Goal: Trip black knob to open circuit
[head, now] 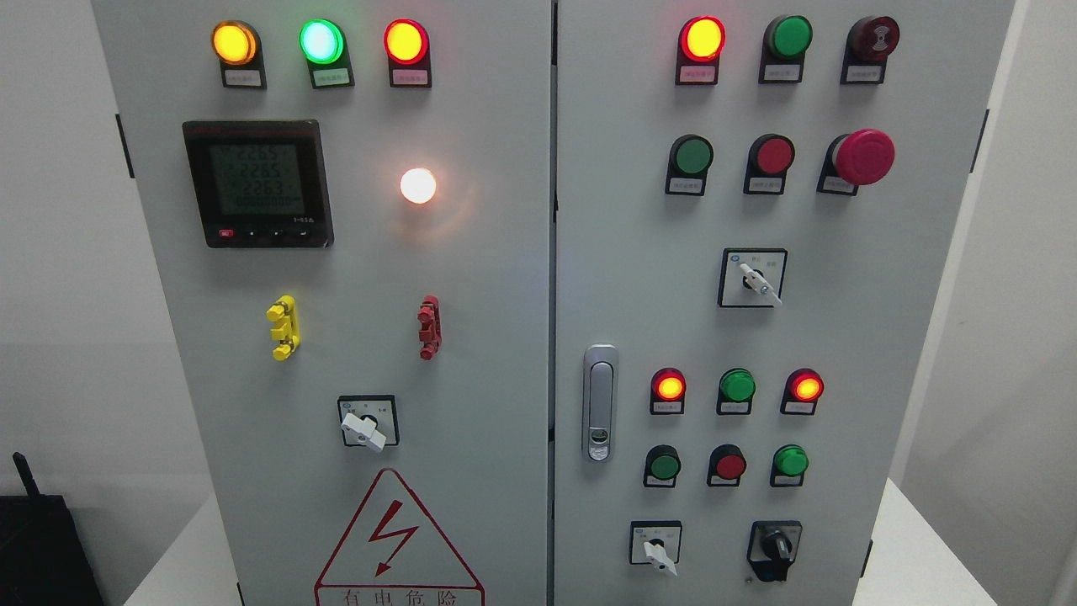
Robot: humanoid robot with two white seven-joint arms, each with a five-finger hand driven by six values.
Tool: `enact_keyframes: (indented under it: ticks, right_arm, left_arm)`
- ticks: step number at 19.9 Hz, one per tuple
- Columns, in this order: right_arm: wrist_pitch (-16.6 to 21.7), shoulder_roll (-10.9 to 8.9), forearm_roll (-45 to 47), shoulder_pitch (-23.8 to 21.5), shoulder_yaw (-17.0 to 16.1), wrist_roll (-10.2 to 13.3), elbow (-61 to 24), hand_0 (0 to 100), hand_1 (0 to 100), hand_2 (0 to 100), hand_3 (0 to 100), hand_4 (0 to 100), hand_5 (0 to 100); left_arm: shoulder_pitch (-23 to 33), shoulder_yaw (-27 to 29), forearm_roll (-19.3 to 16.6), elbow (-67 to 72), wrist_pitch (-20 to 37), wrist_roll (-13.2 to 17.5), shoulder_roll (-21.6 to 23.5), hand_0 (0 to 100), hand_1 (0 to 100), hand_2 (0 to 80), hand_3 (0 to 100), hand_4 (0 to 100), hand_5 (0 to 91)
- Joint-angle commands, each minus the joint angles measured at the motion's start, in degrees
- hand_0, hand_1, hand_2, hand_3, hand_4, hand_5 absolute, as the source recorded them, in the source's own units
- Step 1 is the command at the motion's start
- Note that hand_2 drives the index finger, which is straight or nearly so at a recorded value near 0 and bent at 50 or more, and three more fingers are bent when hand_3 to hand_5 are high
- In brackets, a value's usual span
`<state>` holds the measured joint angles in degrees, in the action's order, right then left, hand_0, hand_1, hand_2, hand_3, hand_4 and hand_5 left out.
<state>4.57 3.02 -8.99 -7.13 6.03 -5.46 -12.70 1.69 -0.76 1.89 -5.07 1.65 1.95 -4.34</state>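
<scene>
**Black knob at the cabinet's lower right, no hand in view**

Head view: a grey two-door cabinet (505, 278) fills the picture. The black knob (776, 549) sits at the bottom of the right door, right of a white-handled switch (657, 549) and below a row of green, red and green buttons. A silver door handle (600, 412) stands to its upper left. Neither robot hand shows, so their state cannot be told. The meter (257, 183) on the left door is lit.
</scene>
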Motion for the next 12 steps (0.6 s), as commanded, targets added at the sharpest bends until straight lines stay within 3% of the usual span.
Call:
enact_keyframes:
  ticks: [1,12]
  right_arm:
    - [-0.43,0.05,-0.24,0.27,0.21,-0.34,0.31,6,27,0,0,0,0]
    - [-1.40,-0.12,-0.24,1.41,0.21,-0.34,0.14,6,27,0,0,0,0]
  left_arm:
    - [-0.02,0.05,0.14,0.06,-0.07,-0.02,-0.05,12,39,0.0,0,0,0.0]
    - [-0.02,0.05,0.14,0.06,-0.07,-0.02,-0.05,12,39,0.0,0,0,0.0]
